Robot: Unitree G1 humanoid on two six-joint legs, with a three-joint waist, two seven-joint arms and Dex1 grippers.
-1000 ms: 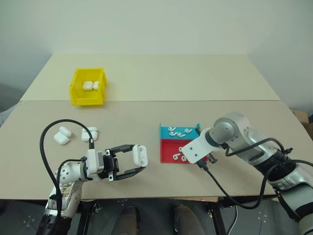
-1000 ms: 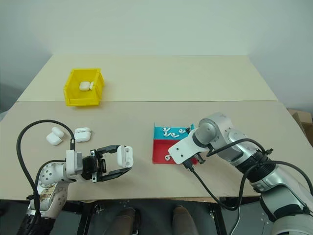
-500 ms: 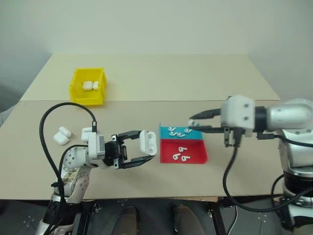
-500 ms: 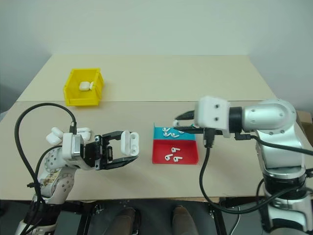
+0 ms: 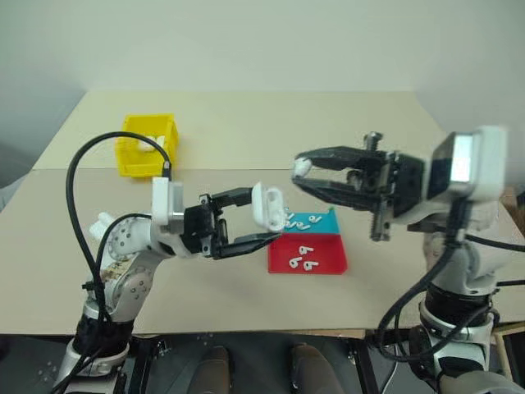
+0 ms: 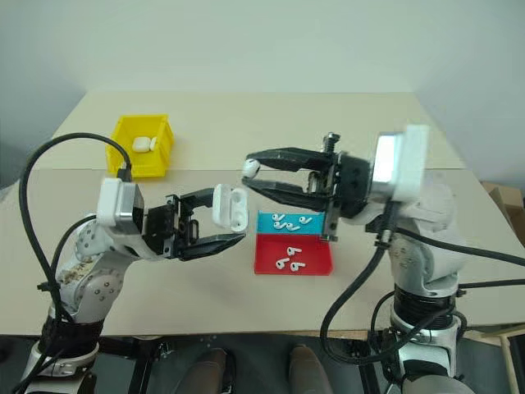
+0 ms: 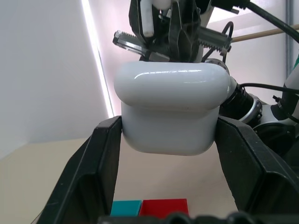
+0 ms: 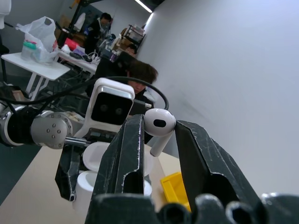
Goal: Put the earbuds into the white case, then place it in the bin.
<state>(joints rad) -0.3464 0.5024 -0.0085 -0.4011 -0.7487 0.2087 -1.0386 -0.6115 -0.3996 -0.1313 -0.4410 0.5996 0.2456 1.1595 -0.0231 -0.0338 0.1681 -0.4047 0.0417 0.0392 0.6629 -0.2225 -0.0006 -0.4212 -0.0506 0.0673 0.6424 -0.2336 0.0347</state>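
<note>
a: head views — status of each arm?
b: the left gripper (image 5: 256, 223) is raised above the beige tabletop (image 5: 328, 131) and clamps the small glossy white pebble-shaped case (image 5: 268, 206) between its two black fingers; the case lid stands flipped up. the right gripper (image 5: 300, 172) faces it from the other side, jaws narrow, pinching one tiny glossy white earbud (image 5: 301, 167) at the fingertips, just beside the case and slightly above it.
a: other items on the table?
b: the bright yellow plastic open-top bin (image 5: 148, 144) sits toward the far left with two white cases inside. the flat teal-and-red two-part tray (image 5: 308, 244) lies below the grippers and holds several loose earbuds (image 5: 304, 257).
a: left wrist view?
b: the white case fills the gap between the black fingers (image 7: 98, 172), gripped on both sides; the other gripper's toothed jaws hang close behind it.
a: right wrist view?
b: the earbud is seated between the fingertips (image 8: 128, 144) — stem pointing down. a person (image 8: 135, 77) sits in the background.
</note>
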